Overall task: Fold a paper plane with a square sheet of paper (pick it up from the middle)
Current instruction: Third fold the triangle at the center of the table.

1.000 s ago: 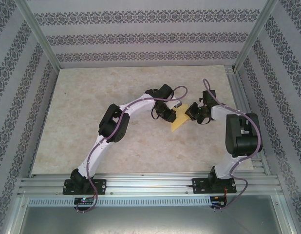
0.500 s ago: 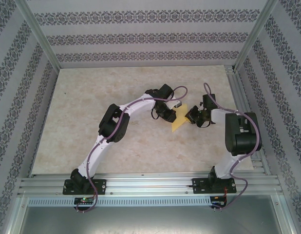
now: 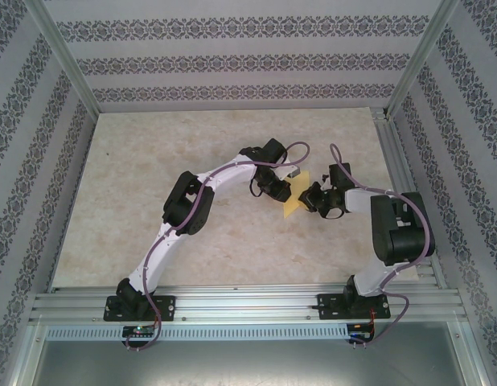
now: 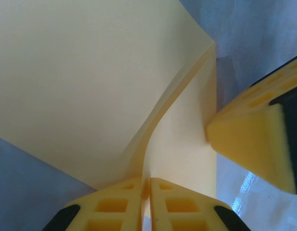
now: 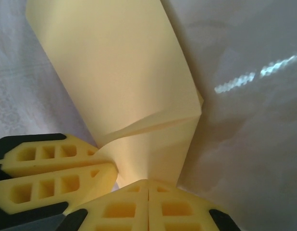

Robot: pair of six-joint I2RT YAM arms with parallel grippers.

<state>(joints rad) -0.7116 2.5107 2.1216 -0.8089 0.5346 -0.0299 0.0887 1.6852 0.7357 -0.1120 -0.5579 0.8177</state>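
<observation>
Creased yellow paper (image 4: 91,72), pinched by left tool (image 4: 147,182), seemingly right tool (image 5: 148,185) too

A: Quick, any text?
B: None legible. The square sheet of paper (image 4: 81,72) is plain yellow, no print.
A: Claws?
B: Left claw (image 4: 146,185) and right claw (image 5: 148,188) have plain moulded pads, no marks.
A: Walls?
B: The walls (image 3: 232,60) have ornament bands across the upper frame, not letters.
A: Lower edge of the top view?
B: Small boards (image 3: 140,330) by the arm bases, too small to read.
A: Counter?
B: The counter (image 3: 152,161) is marbled, unlettered.
</observation>
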